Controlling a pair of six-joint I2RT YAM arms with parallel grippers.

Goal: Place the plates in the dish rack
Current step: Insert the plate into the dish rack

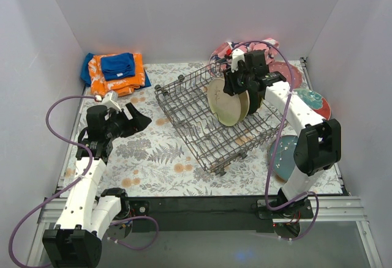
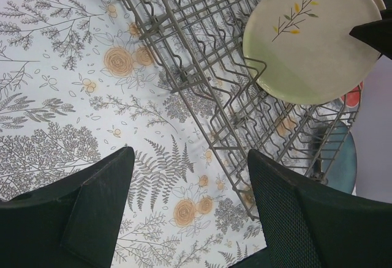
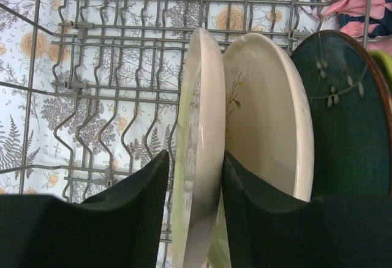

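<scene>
The grey wire dish rack (image 1: 202, 124) stands at an angle in the middle of the table. Two cream plates (image 1: 225, 104) and a dark green plate (image 1: 255, 100) stand upright among its tines. My right gripper (image 1: 237, 86) is at the top rim of the front cream plate (image 3: 199, 127). Its jaws straddle the rim: the right finger touches and a thin gap shows at the left finger. The second cream plate (image 3: 269, 115) and the dark plate (image 3: 343, 115) stand behind. My left gripper (image 1: 133, 121) is open and empty over the tablecloth, left of the rack (image 2: 202, 48). The sprig plate (image 2: 312, 38) shows there too.
More plates lie on the table right of the rack: a teal one (image 1: 283, 156), a teal-and-red one (image 1: 313, 101) and a pink-red one (image 1: 289, 72). A pink-and-navy cloth (image 1: 228, 49) lies behind the rack. Folded orange and blue cloths (image 1: 116, 72) lie at the back left.
</scene>
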